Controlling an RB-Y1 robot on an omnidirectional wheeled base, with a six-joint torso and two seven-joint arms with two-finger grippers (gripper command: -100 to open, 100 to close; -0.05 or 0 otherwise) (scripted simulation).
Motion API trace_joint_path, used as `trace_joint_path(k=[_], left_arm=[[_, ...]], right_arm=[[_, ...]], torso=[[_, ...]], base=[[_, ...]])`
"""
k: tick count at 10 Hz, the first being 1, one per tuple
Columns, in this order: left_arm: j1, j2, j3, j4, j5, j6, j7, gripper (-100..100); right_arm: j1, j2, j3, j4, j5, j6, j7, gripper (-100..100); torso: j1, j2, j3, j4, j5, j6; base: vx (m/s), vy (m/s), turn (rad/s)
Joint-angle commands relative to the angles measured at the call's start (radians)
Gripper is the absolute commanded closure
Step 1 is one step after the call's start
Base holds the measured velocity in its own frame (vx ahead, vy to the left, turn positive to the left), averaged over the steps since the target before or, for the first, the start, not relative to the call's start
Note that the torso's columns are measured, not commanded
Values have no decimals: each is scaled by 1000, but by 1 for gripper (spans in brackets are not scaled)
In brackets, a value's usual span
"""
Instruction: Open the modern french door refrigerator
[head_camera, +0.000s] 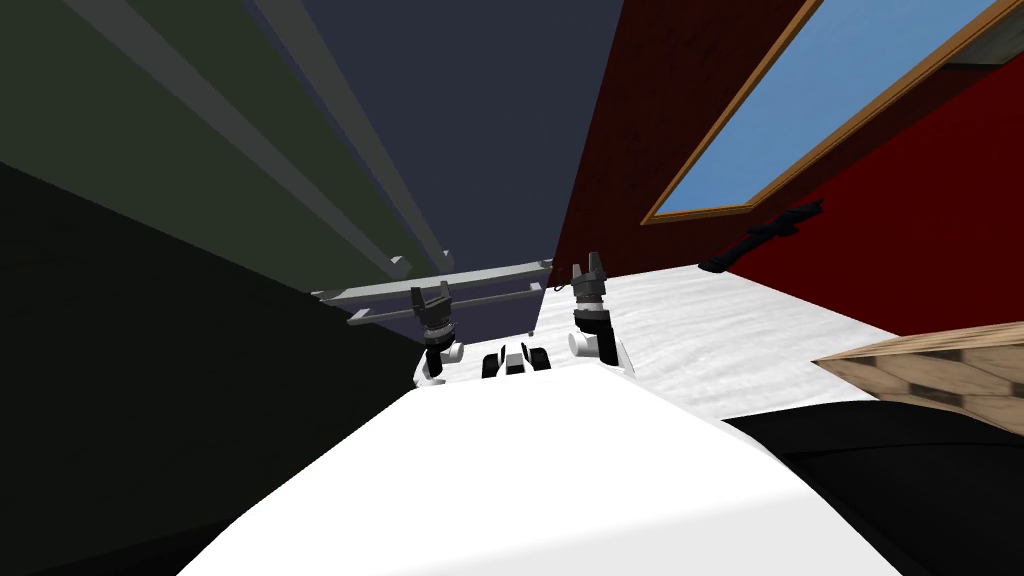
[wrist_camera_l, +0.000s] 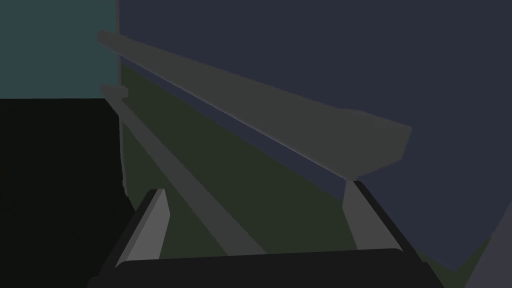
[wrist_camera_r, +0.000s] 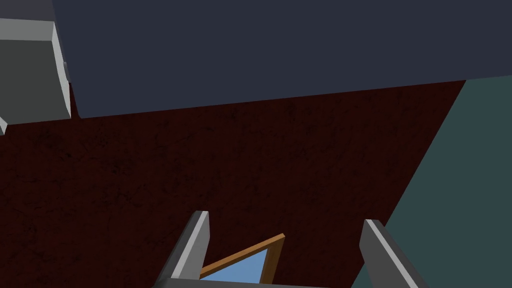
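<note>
Refrigerator (head_camera: 470, 120) stands directly ahead at close range, one door dark blue-grey, the neighbouring door dark green, two long grey handles running along the seam between them. The blue door's handle (wrist_camera_l: 260, 110) ends just beyond one fingertip of the left gripper (wrist_camera_l: 256, 189); contact cannot be confirmed. Left fingers are spread wide, holding nothing. Two grey horizontal bars (head_camera: 440, 290) cross below the doors. Right gripper (head_camera: 588, 265) is raised beside the refrigerator's edge, fingers likewise spread wide and empty.
</note>
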Motion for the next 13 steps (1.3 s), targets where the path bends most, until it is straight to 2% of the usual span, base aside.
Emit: trace_joint_path(k=[1, 6, 7, 8, 13], left_arm=[[-22, -24, -9, 58, 9, -52, 6, -100], [-49, -119, -19, 137, 21, -119, 16, -100], [-46, -106, -19, 128, 20, -111, 15, -100], [-64, -109, -17, 108, 20, -76, 13, -100], [-106, -112, -11, 60, 22, 12, 7, -100]], right_arm=[[0, 0, 0, 0, 0, 0, 0, 0], [0, 0, 0, 0, 0, 0, 0, 0], [0, 0, 0, 0, 0, 0, 0, 0], [0, 0, 0, 0, 0, 0, 0, 0], [0, 0, 0, 0, 0, 0, 0, 0]], torso=[[0, -1, -1, 0, 0, 0], [1, 2, 1, 1, 0, 0], [1, 2, 1, 1, 0, 0], [1, 3, 2, 1, 0, 0], [1, 0, 0, 0, 0, 0]], base=[[114, -19, -40], [79, -16, -29], [22, -7, -5], [0, 0, 22], [-10, 3, 10]])
